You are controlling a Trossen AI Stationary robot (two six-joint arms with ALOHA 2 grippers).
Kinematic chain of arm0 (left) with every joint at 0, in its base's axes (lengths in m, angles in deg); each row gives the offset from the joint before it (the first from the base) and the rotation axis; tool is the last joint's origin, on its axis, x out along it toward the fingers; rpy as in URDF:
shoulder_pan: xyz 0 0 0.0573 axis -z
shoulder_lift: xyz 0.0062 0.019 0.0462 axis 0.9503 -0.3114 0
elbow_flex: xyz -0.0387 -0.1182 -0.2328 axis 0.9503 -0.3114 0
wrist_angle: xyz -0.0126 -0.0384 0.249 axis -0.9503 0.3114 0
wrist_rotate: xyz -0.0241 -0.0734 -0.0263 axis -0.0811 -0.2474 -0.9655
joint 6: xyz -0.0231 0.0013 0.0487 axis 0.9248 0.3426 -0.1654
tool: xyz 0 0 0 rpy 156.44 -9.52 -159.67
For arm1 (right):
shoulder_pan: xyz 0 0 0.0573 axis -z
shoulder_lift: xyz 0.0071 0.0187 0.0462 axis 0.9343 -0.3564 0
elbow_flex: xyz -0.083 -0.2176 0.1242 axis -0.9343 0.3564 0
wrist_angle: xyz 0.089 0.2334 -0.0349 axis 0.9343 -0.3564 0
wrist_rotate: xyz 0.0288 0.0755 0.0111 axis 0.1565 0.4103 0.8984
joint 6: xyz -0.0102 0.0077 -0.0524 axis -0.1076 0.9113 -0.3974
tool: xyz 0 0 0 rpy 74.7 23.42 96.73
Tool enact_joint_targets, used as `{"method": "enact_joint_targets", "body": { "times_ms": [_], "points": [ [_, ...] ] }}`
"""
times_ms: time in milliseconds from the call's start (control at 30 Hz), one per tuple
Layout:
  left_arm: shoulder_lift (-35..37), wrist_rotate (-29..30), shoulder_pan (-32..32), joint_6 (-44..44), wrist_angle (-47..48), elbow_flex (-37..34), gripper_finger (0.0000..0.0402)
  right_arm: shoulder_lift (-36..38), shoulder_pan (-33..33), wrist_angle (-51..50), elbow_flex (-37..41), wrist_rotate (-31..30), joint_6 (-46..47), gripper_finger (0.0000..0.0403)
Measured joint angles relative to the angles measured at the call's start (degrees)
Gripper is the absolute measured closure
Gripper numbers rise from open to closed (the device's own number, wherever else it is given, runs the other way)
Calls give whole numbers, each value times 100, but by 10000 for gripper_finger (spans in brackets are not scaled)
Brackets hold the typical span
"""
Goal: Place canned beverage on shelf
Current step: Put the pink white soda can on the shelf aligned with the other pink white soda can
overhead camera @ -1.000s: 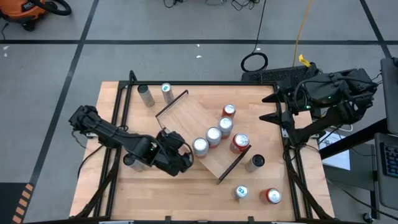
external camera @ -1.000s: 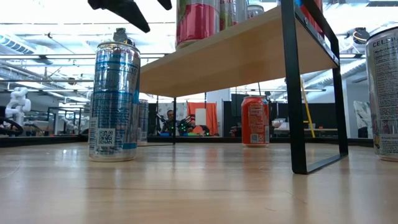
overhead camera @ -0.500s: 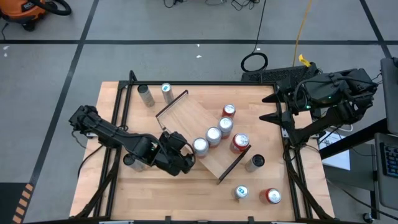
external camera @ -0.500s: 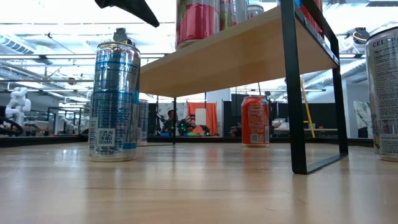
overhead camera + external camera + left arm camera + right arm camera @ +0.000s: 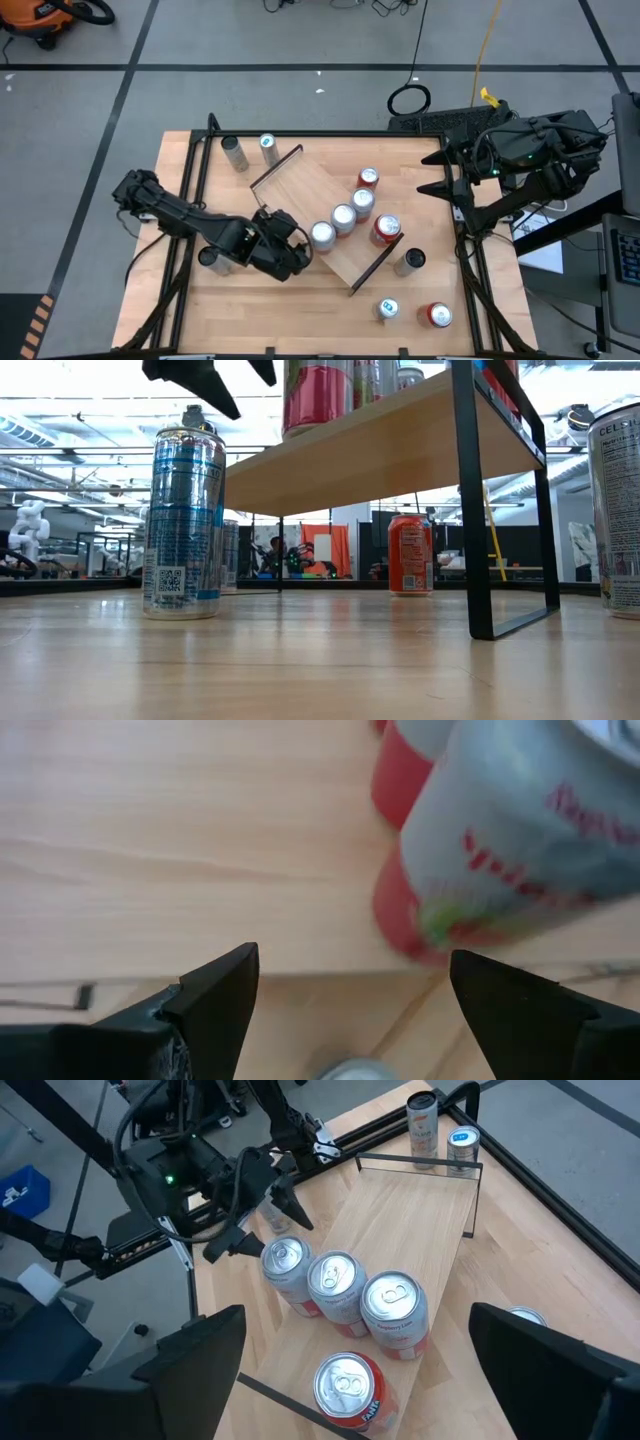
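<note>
The shelf (image 5: 305, 190), a light-wood board with a black rail at each short end, stands slantwise in the table's middle. Several cans stand upright on it in a cluster, among them a silver-topped white and red can (image 5: 322, 236) at the near-left end. My left gripper (image 5: 303, 246) hovers open just left of that can (image 5: 500, 840), which stands ahead of the fingers, not between them. My right gripper (image 5: 436, 174) waits open, raised over the table's far right edge.
Loose cans stand on the table: two at the far left (image 5: 233, 153) (image 5: 268, 148), a dark-topped one (image 5: 410, 260), a blue one (image 5: 387, 309) and a red one (image 5: 434, 316) near right. Another can (image 5: 210, 258) sits under my left arm.
</note>
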Motion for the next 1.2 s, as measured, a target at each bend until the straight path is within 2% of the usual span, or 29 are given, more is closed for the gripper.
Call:
{"method": "enact_joint_targets", "body": {
  "times_ms": [500, 800, 933, 1067, 1200],
  "points": [
    [-97, -109, -44, -50, -545, -7, 73, 0, 2, 1, 0, 0, 2, 39],
    [-73, -629, 120, -44, -486, -7, 73, 0, 0, 0, 0, 24, 18, 39],
    [-32, -914, 250, -73, -409, -4, 73, -55, -39, 37, -1, 301, 109, 41],
    [94, -973, 397, -253, -616, 3, 73, -305, -284, 270, -2, 481, -26, 63],
    [250, -982, 464, -253, -582, 4, 73, -773, -549, 480, -2, 636, -282, 106]
  ]
}}
